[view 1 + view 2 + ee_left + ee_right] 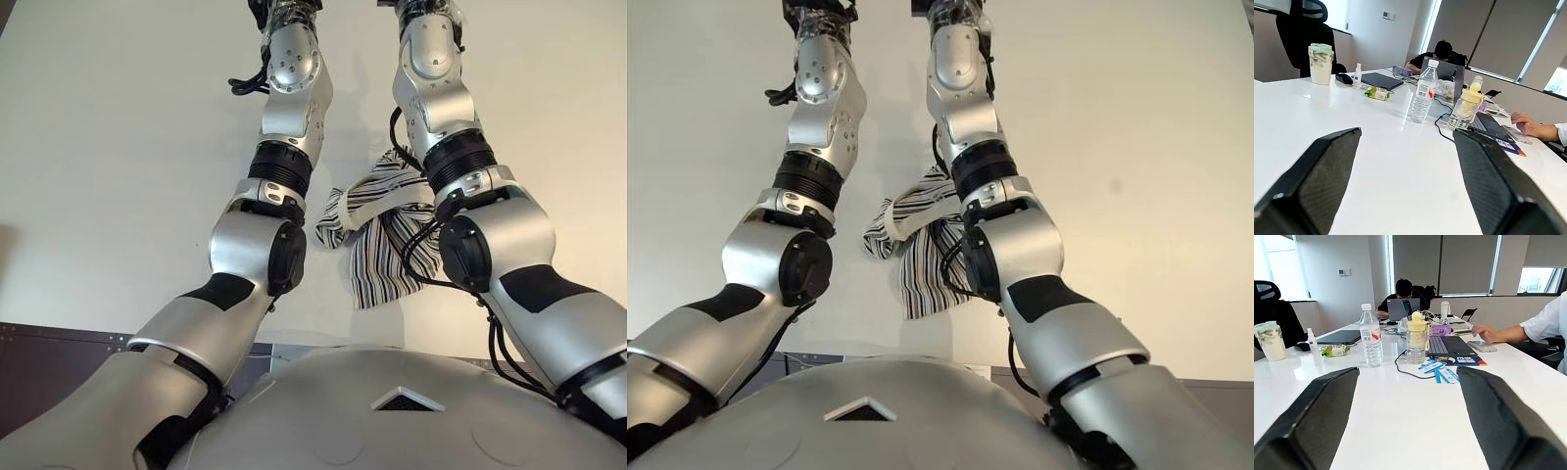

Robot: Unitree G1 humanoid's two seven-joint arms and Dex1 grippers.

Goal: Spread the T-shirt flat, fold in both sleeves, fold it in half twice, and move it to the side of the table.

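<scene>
A black-and-white striped T-shirt (377, 245) lies crumpled in a heap on the white table (118, 147), close to the robot's side. My right forearm passes over its right part and hides some of it, while my left arm runs just left of it. Both arms stretch forward well past the shirt. In the left wrist view my left gripper (1408, 132) is open well above bare tabletop, nothing between its black fingers (1317, 176). My right gripper (1409, 369) is open the same way, its fingers (1498, 416) wide apart over bare table.
Farther along the table stand a clear water bottle (1421, 93), a yellow-lidded bottle (1465, 107), a lidded cup (1321, 63), laptops (1447, 345), a cable and some cards. White tabletop stretches to the left and right of the shirt.
</scene>
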